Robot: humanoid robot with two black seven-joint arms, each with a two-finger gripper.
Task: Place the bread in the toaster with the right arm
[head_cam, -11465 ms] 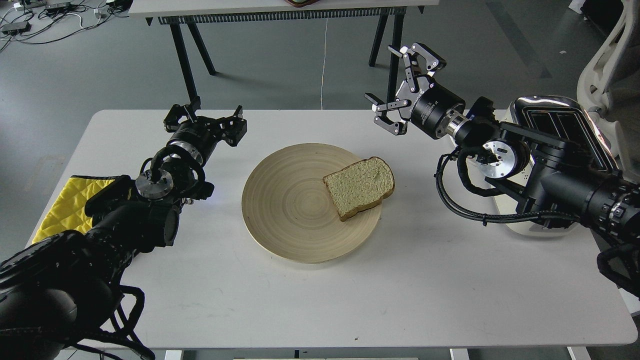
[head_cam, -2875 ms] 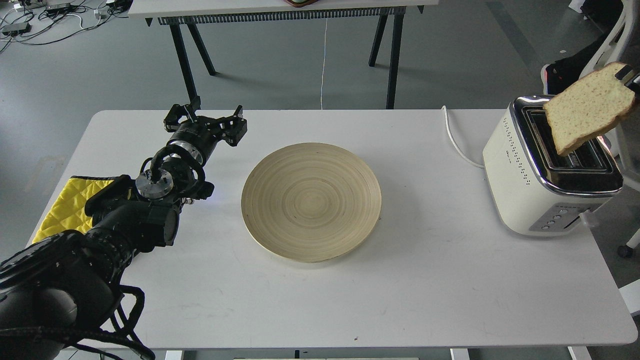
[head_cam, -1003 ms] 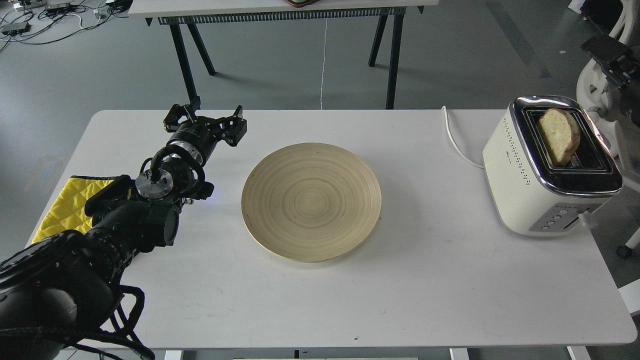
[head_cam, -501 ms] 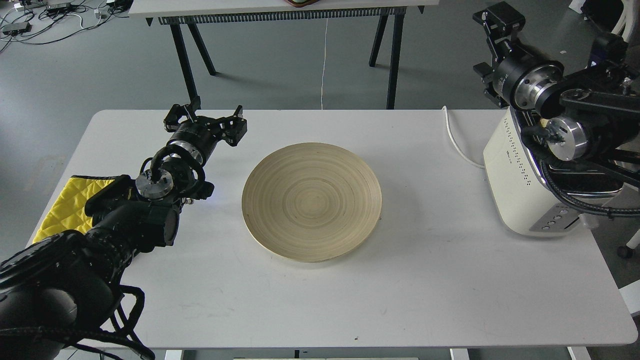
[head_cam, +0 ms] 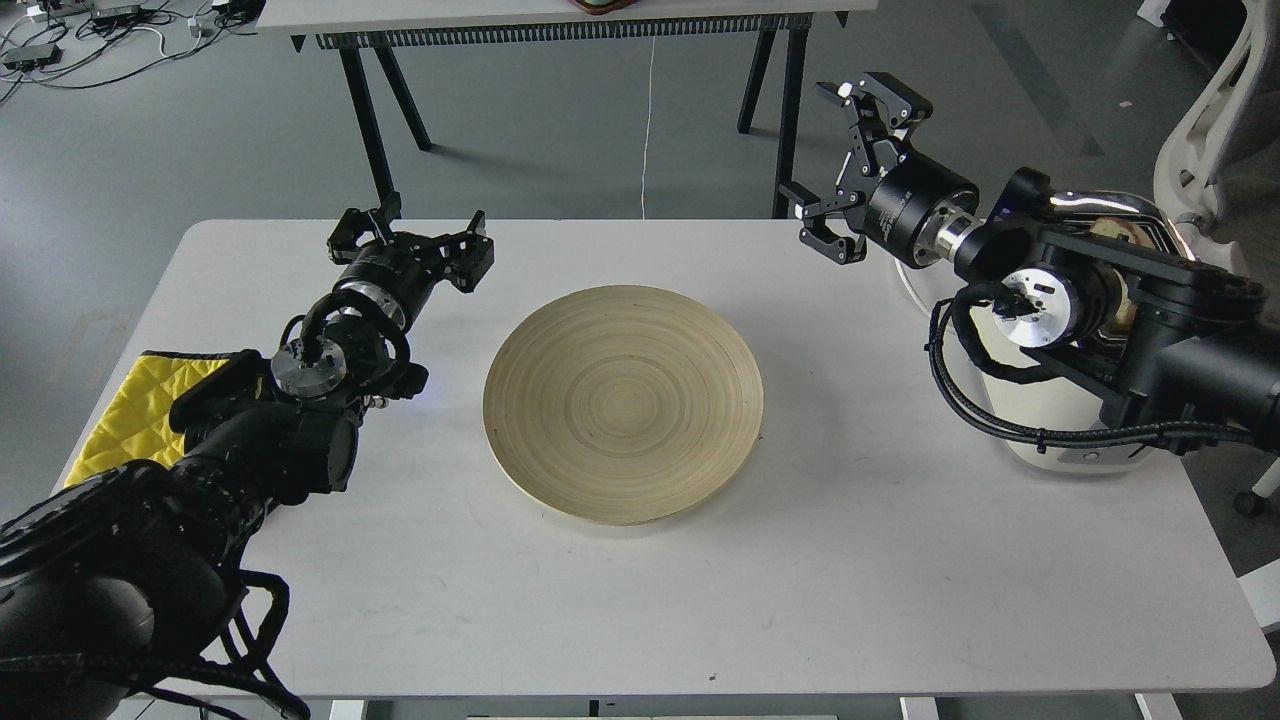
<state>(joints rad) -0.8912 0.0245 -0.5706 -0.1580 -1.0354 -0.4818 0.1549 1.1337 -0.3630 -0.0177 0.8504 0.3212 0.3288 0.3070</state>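
The cream-white toaster (head_cam: pixel 1050 425) stands at the table's right end, mostly hidden behind my right arm. A sliver of the bread (head_cam: pixel 1112 229) shows standing in its chrome top; the rest is covered by the arm. My right gripper (head_cam: pixel 838 165) is open and empty, raised over the table's far edge, left of the toaster and pointing up-left. My left gripper (head_cam: pixel 418 232) is open and empty, resting low over the table's far left.
A round wooden plate (head_cam: pixel 622 402) lies bare in the table's middle. A yellow cloth (head_cam: pixel 130 410) lies at the left edge under my left arm. A white cord (head_cam: pixel 905 287) runs by the toaster. Another table's legs (head_cam: pixel 372 120) stand behind.
The bread went from the plate into the toaster slot and was let go. My right arm has since swung left, crossing in front of the toaster. The left arm has not moved.
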